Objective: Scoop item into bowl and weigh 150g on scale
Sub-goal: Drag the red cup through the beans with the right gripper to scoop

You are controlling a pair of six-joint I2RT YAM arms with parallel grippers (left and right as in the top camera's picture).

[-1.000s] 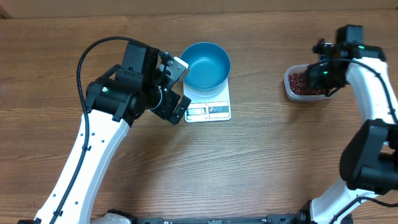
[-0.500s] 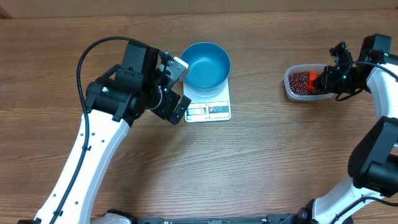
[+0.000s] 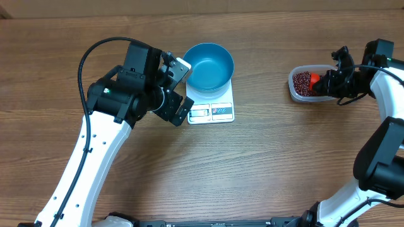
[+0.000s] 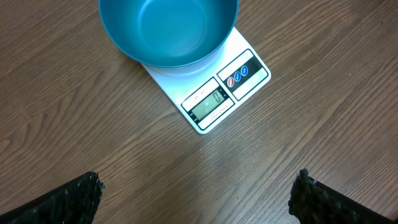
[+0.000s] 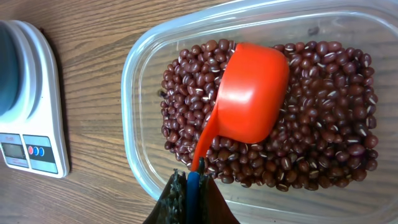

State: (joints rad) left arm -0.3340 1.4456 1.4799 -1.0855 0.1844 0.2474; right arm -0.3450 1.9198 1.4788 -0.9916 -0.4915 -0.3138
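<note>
Overhead looks straight down; both wrist views look down close (all share the scale point(image 3: 218, 102)).

Teal bowl point(image 3: 209, 65) on white scale point(image 3: 211, 111); beans point(image 5: 323, 137) in clear tub point(image 5: 132, 112).

A clear plastic tub point(image 5: 134, 124) with rounded corners stands on the brown wooden table point(image 3: 252, 164). Inside the tub my right gripper holds an orange scoop point(image 5: 252, 93), its cup near the tub's middle, its thin handle reaching toward one long wall.
</note>
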